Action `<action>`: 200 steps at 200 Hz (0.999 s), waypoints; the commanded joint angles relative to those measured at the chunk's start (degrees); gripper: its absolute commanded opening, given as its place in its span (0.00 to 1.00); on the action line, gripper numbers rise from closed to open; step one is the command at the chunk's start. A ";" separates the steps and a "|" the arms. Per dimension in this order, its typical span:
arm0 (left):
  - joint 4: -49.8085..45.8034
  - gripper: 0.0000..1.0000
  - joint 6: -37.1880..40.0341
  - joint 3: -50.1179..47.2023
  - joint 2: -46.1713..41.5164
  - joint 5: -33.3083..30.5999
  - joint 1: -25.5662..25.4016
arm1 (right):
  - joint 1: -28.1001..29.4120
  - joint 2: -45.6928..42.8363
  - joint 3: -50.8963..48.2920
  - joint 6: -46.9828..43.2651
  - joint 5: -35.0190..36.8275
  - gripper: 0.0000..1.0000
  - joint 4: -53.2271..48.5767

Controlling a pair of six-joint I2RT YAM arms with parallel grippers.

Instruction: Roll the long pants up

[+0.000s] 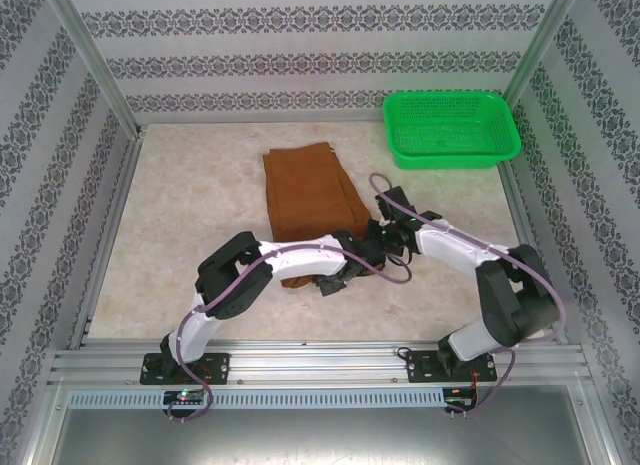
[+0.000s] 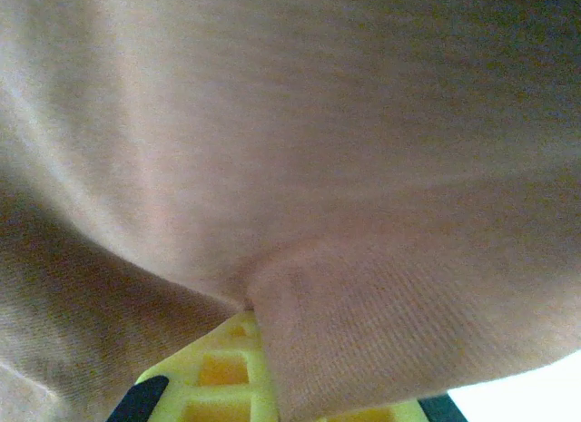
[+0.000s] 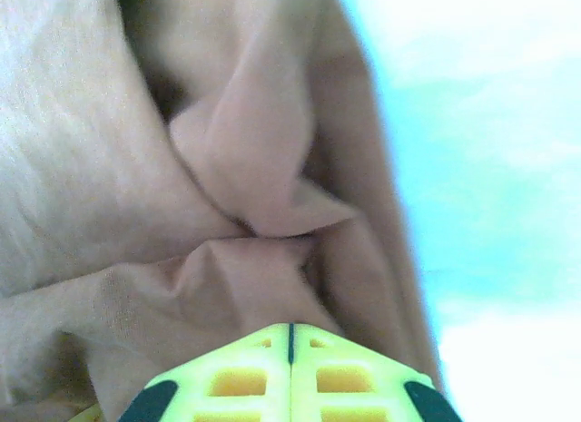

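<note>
Long pants (image 1: 308,190) are laid folded at centre of top view on tabletop (image 1: 180,205), near end bunched. Left fingers (image 2: 218,377) are clamped on cloth; right fingers (image 3: 245,381) are pressed together at a pucker, hold can't be told. Step judged: first roll begun. Next: hem to be turned over evenly w/ both.

Overhead camera looks down; wrist cameras hug pants (image 1: 308,190).

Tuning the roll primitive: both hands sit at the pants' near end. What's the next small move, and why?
Probably lift both hands slightly and curl the edge toward the far end. The left hand is shut on a fold of the long pants, the right hand looks shut with fabric bunched at its tips, and the rest lies flat.
</note>
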 commanded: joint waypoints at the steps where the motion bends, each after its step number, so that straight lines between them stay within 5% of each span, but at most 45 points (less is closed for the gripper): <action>1: -5.69 0.00 -8.96 -0.32 -0.43 13.89 5.77 | -3.23 -4.73 0.59 -3.55 1.93 0.20 -11.61; 25: -10.61 0.00 -10.64 3.23 -2.44 23.61 5.95 | -5.53 -7.80 1.23 -4.44 2.04 0.33 -13.18; 90: -16.37 0.00 -13.34 14.52 -4.20 48.87 7.07 | -5.67 -13.61 -2.79 -4.13 0.17 0.34 -12.89; 135: -7.54 0.00 -21.19 13.58 -8.36 65.97 11.60 | -5.83 -19.75 -5.38 -3.58 0.32 0.33 -12.05; 200: 7.92 0.00 -29.99 -1.65 -14.32 72.58 13.93 | -8.51 -31.21 -4.34 -2.67 7.57 0.43 -12.36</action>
